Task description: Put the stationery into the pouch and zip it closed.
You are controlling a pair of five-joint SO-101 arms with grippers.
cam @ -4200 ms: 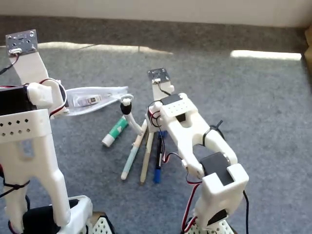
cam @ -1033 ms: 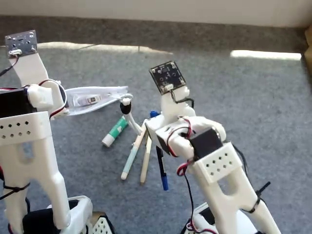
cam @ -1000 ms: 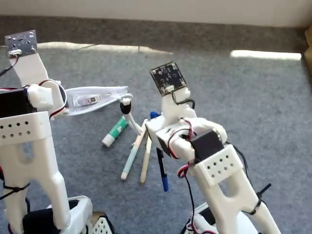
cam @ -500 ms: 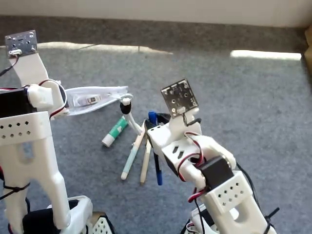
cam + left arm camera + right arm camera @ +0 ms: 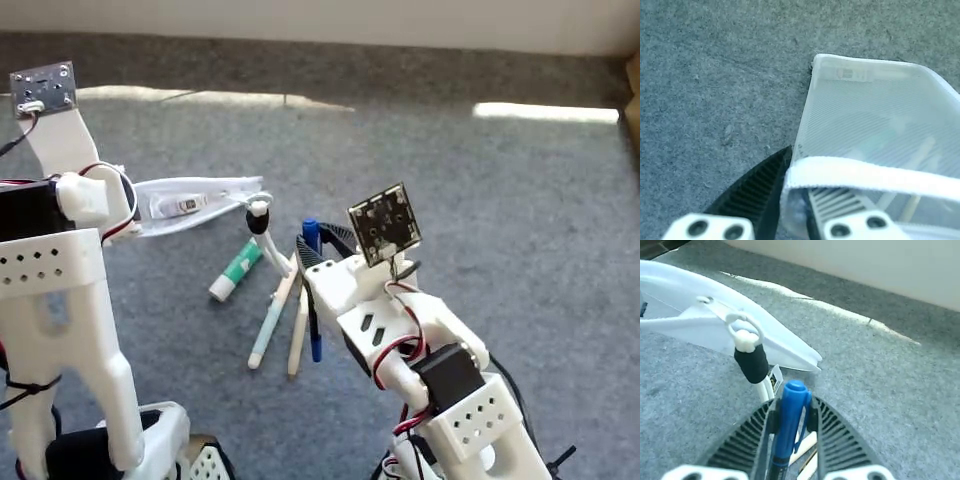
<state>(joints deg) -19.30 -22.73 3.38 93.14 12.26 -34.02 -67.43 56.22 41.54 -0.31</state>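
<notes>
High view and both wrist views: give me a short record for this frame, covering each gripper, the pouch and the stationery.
left gripper: shut on the rim of the white mesh pouch
right gripper: shut on the blue pen, cap end sticking out past the fingertips
pouch: held up over the grey carpet by the left gripper
loose on carpet: green-and-white marker, pale teal pen, cream pen
status: blue pen not yet in the pouch

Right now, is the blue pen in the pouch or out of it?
Out. The right end effector grips the blue pen outside the pouch, which the left end effector holds.
</notes>
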